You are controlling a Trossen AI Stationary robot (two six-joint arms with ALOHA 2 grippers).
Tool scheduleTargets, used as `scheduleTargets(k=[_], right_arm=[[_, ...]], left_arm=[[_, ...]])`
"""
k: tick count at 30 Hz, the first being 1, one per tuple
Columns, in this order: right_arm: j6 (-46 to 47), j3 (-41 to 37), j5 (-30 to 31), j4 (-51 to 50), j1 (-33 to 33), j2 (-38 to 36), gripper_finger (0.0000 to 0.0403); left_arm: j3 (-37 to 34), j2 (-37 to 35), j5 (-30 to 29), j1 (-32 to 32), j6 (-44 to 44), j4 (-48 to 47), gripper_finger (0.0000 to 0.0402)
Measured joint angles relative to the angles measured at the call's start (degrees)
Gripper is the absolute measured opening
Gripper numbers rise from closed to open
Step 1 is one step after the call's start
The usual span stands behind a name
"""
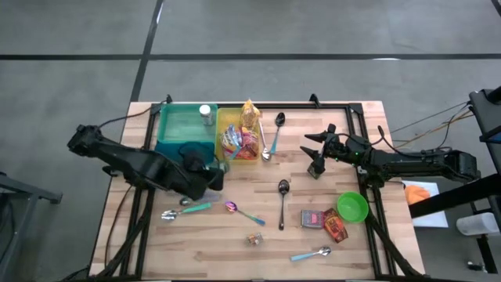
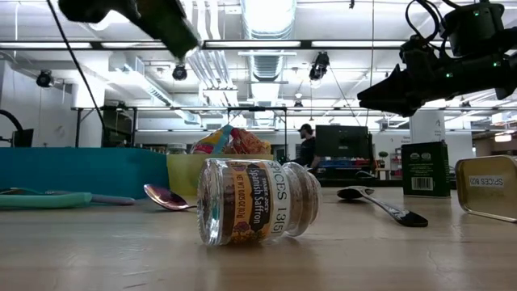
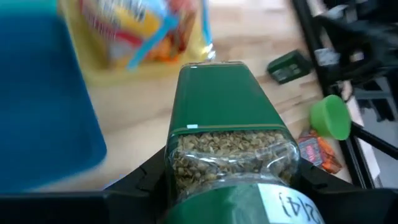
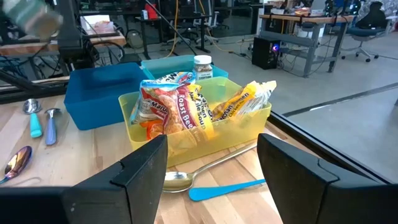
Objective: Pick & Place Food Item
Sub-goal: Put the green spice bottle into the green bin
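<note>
**Green-lidded jar held over the wooden table**

Green lid forward, a jar (image 3: pixel 230 162) of seeds sat clamped between the fingers of the left gripper (image 1: pixel 205 174), which hung above the table (image 1: pixel 196 235) at 6 o'clock from the blue bin (image 1: pixel 185 129). The yellow bin (image 1: pixel 227 125), packed with snack packets (image 1: pixel 244 141), adjoined the blue bin at 3 o'clock. The right gripper (image 1: pixel 316 154) hovered at 3 o'clock from the yellow bin, fingers spread and empty. A spice jar (image 2: pixel 257 200) lay on its side near the table's front edge. A green cup (image 1: pixel 352 207) stood at 5 o'clock from the right gripper, with spoons scattered to its left.
</note>
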Motion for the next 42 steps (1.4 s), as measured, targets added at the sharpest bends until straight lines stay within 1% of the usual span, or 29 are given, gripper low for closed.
scheduleTargets(k=[7,13,17,19,22,27,34,38,42], right_arm=[[0.0,0.0,0.0,0.0,0.0,0.0,0.0246],[0.0,0.0,0.0,0.0,0.0,0.0,0.0246],[0.0,0.0,0.0,0.0,0.0,0.0,0.0246],[0.0,0.0,0.0,0.0,0.0,0.0,0.0246],[0.0,0.0,0.0,0.0,0.0,0.0,0.0246],[0.0,0.0,0.0,0.0,0.0,0.0,0.0246],[0.0,0.0,0.0,0.0,0.0,0.0,0.0246],[0.0,0.0,0.0,0.0,0.0,0.0,0.0246],[0.0,0.0,0.0,0.0,0.0,0.0,0.0247]], left_arm=[[0.0,-7.5,-4.7,0.0,24.3,1.9,0.0185],[0.0,-11.0,-4.3,0.0,43.7,3.5,0.0185],[0.0,-12.4,-4.5,0.0,52.6,4.6,0.0185],[0.0,-12.7,-4.5,0.0,54.7,4.6,0.0185],[-0.1,-12.6,-4.4,-0.1,55.6,4.7,0.0185],[-0.1,-12.2,-4.2,-0.1,53.4,5.4,0.0185],[-0.1,-12.4,-5.1,0.1,53.0,5.4,0.0185],[-0.1,-12.9,-6.4,1.9,53.0,5.4,0.0185],[0.0,-14.1,-6.7,5.7,52.8,4.8,0.0185]])
